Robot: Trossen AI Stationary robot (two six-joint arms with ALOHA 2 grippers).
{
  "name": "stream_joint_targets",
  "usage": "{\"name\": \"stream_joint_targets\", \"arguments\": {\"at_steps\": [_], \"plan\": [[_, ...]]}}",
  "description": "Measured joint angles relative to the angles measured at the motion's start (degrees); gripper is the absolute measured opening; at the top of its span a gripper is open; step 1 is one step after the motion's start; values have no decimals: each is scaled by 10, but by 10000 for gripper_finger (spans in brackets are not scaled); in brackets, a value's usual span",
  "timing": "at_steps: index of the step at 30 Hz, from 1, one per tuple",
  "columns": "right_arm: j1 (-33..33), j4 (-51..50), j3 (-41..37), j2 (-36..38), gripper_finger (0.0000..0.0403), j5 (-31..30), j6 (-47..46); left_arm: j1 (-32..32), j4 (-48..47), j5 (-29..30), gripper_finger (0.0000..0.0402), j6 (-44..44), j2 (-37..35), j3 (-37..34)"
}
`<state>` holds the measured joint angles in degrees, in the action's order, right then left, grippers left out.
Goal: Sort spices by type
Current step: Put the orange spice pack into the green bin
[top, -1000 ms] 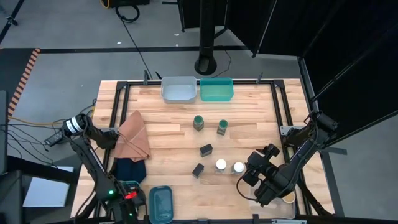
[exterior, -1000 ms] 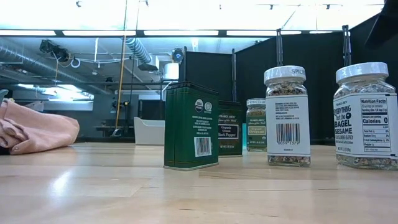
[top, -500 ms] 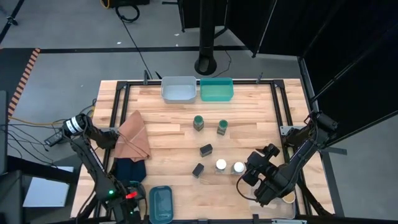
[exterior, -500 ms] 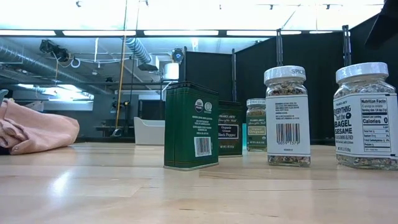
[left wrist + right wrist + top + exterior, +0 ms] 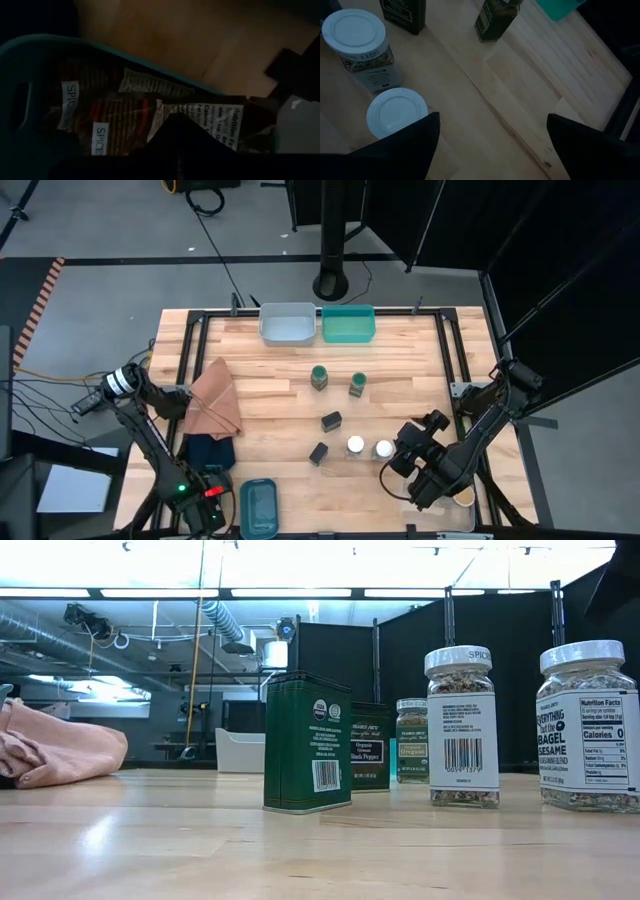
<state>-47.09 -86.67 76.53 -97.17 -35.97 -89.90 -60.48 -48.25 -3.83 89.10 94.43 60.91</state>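
On a wooden surface ringed by a black frame, spices await sorting: two white-lidded jars stand side by side near the right arm, two dark green tins sit just left of them, and two green-lidded jars stand farther back toward a grey bin and a green bin at the far edge. The right end effector hovers just beside the white-lidded jars, its fingers spread wide apart with nothing between them. The left end effector, fingers together, hangs over a teal bin at the near edge, where brown spice packets lie inside. A pink cloth and a dark blue cloth rest on the left side, touching each other. From table height, one tin stands nearest, the jar labelled bagel sesame at far right.
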Motion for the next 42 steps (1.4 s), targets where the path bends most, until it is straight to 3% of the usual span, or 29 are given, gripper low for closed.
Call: {"name": "stream_joint_targets", "arguments": {"at_steps": [8, 14, 21, 24, 30, 42], "plan": [[0, 0, 0, 0, 374, 0, 1, -4, -89, 16, 0, 74, -1, 25], [0, -9, -1, 0, 374, 0, 1, -11, -9, 15, 0, 24, -7, 47], [0, -9, -1, 0, 374, 0, 1, -22, -40, 35, 0, 39, -8, 90], [0, -9, -1, 0, 374, 0, 1, -23, -5, 58, 0, 16, -8, 89], [0, -9, -1, 0, 374, 0, 1, -23, 98, 44, 0, 11, -3, 60], [5, -9, -1, 0, 374, 0, 1, -11, 88, 28, 0, 21, 0, 16]]}}
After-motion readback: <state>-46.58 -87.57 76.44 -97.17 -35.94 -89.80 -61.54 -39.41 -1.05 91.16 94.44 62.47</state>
